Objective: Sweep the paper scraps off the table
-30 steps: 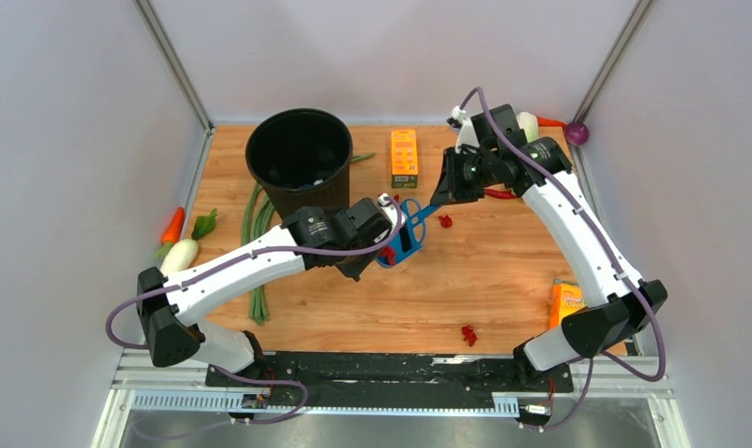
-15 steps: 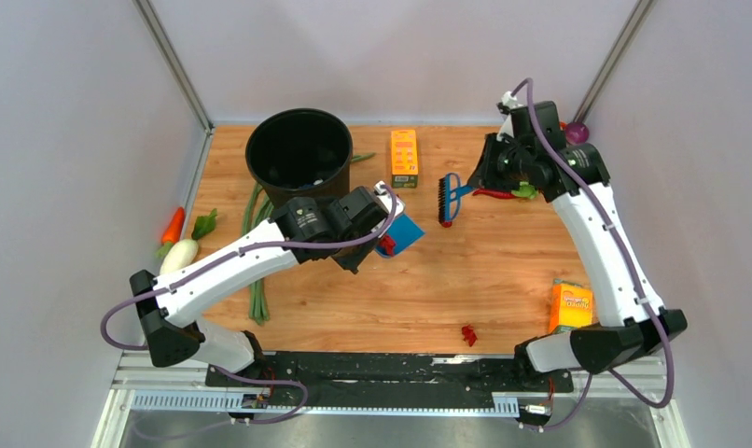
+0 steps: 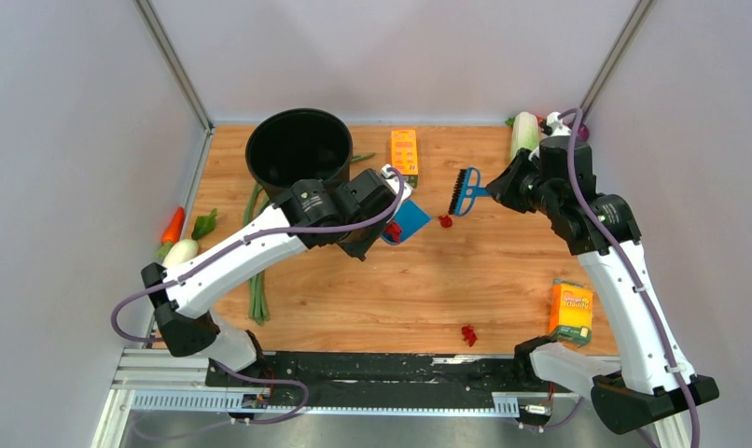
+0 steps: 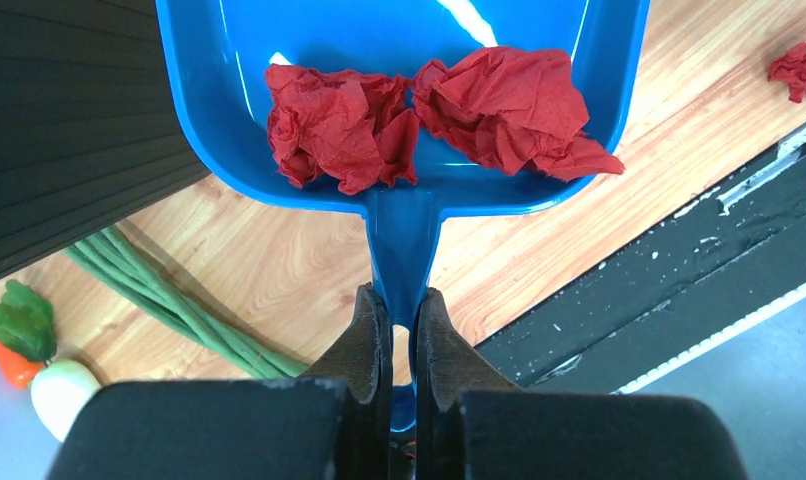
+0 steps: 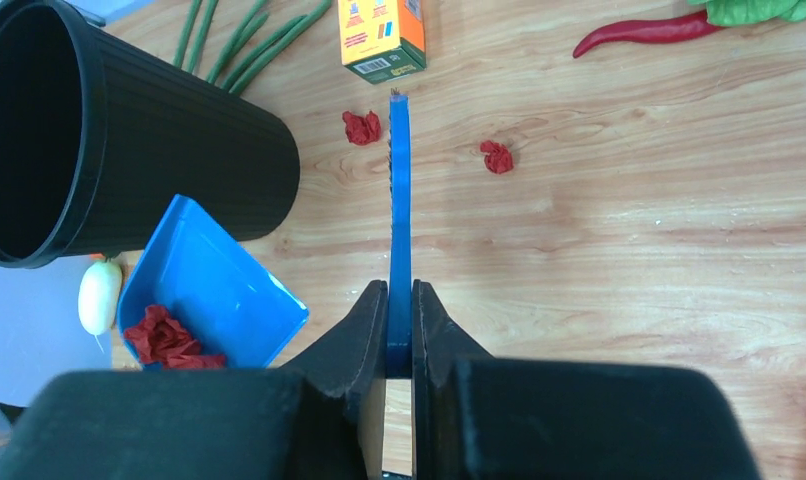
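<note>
Left tool (image 4: 400,312) clenched on the dustpan (image 4: 229,90) handle, with two paper scraps (image 4: 339,115) riding in the pan, right beside the black bin (image 3: 299,154). Right tool (image 5: 400,300) pinches the brush (image 5: 400,180) handle edge-on. One scrap lies loose on the desk (image 3: 503,271) just beside the bristles, another near the front rail (image 3: 391,366). They look feather-light, soft and crumpled, likely to roll or flutter. Don't pinch them: push from behind with low, gentle strokes.

The table (image 3: 372,299) carries paper scraps (image 3: 468,334) — and a black bin (image 3: 277,191).
</note>
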